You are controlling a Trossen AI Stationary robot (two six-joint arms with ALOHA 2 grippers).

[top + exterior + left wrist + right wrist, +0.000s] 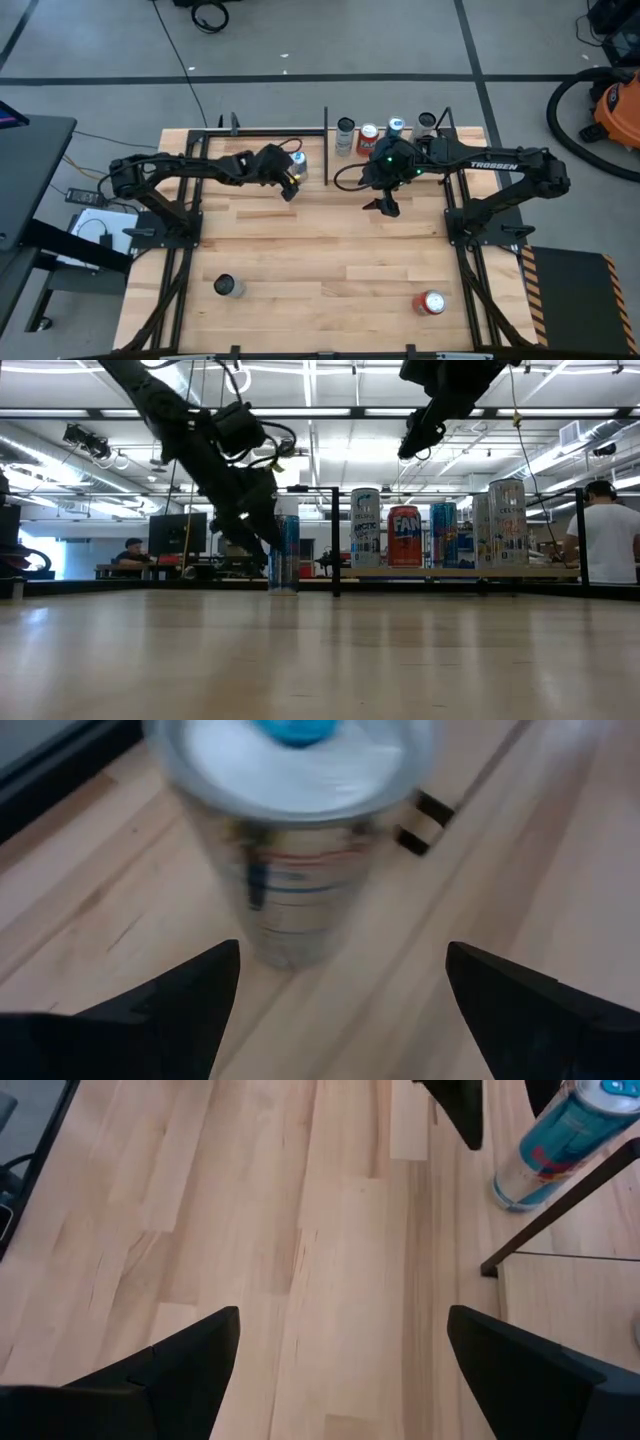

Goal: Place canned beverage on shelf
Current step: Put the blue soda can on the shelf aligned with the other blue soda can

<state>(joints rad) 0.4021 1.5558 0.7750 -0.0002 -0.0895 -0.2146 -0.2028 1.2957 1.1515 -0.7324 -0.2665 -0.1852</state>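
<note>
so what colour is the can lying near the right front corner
Red with a silver end, clearest in the high view.

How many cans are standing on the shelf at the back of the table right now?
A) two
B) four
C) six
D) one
B: the high view shows four cans in a row on the shelf: a grey can, an orange can, a blue-topped can and a dark-topped can. The blue can by the left pincer stands on the tabletop instead.
</note>
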